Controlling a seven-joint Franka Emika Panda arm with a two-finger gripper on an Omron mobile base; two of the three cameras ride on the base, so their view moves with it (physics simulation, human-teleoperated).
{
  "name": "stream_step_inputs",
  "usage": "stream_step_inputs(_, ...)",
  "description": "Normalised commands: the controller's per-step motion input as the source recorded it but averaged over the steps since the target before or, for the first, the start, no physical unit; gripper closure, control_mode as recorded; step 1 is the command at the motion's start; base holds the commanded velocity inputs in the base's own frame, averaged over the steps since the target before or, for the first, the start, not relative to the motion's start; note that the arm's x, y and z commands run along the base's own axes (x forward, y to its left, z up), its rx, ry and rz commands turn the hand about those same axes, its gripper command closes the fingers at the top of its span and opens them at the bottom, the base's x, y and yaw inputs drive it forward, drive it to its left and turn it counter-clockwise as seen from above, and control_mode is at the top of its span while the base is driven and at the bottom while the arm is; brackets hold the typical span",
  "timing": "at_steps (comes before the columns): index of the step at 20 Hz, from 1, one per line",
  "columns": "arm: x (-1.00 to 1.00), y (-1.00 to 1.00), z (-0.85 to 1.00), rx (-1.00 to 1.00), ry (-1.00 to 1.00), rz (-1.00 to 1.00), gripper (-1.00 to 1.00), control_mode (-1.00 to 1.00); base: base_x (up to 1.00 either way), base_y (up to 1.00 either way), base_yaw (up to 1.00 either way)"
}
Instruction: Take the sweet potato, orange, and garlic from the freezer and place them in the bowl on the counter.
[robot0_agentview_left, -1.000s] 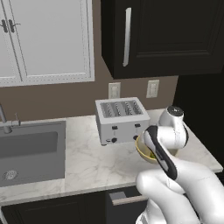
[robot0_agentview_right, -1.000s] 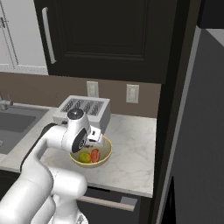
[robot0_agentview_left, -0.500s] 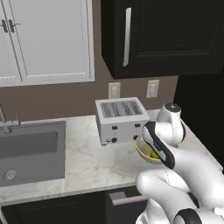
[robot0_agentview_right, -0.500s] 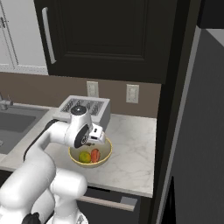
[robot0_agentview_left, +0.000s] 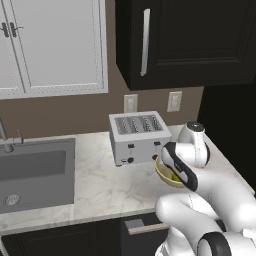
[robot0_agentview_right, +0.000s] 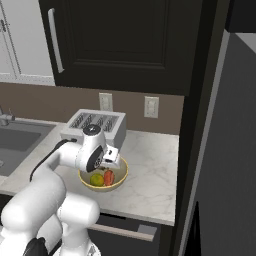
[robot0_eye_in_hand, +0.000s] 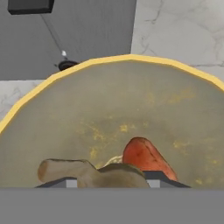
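Note:
The pale yellow bowl (robot0_agentview_right: 121, 176) stands on the marbled counter (robot0_agentview_right: 150, 185) in front of the toaster. Inside it lie the yellow-olive orange (robot0_agentview_right: 97, 179) and, beside it, the reddish sweet potato (robot0_agentview_right: 109, 177). My gripper (robot0_agentview_right: 111, 160) hangs just above the bowl, pointing down into it. In the hand view the bowl's rim (robot0_eye_in_hand: 131, 57) arcs across the top and the sweet potato (robot0_eye_in_hand: 146, 157) lies low on the bowl's floor. My gripper (robot0_eye_in_hand: 111, 181) is shut on the tan, lumpy garlic (robot0_eye_in_hand: 87, 171), held just over the bowl's bottom. The freezer's inside is out of view.
A silver four-slot toaster (robot0_agentview_left: 137, 136) stands right behind the bowl (robot0_agentview_left: 164, 174). The steel sink (robot0_agentview_left: 32, 172) lies to the left. Dark upper cabinets (robot0_agentview_left: 190, 40) hang overhead. A tall grey fridge face (robot0_agentview_right: 230, 150) closes off the right side.
The hand has stayed over the bowl with the jaws unchanged. The arm's lower links have shifted a little, and the wrist has turned slightly.

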Motion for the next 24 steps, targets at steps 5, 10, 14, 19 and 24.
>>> stream_step_inputs(5, 0.01, 0.0, -0.24, 0.0, 0.0, 0.0, 1.0, -1.0, 0.0, 0.0, 0.0)
stream_step_inputs(10, 0.0, 0.0, -0.08, 0.0, 0.0, 0.0, -1.0, -1.0, 0.0, 0.0, 0.0)
stream_step_inputs(14, 0.0, 0.0, 0.0, 0.0, 0.0, 0.0, -1.0, -1.0, 0.0, 0.0, 0.0)
stream_step_inputs(19, 0.0, 0.0, 0.0, 0.0, 0.0, 0.0, -1.0, -1.0, 0.0, 0.0, 0.0)
stream_step_inputs(24, 0.0, 0.0, 0.0, 0.0, 0.0, 0.0, -1.0, -1.0, 0.0, 0.0, 0.0)
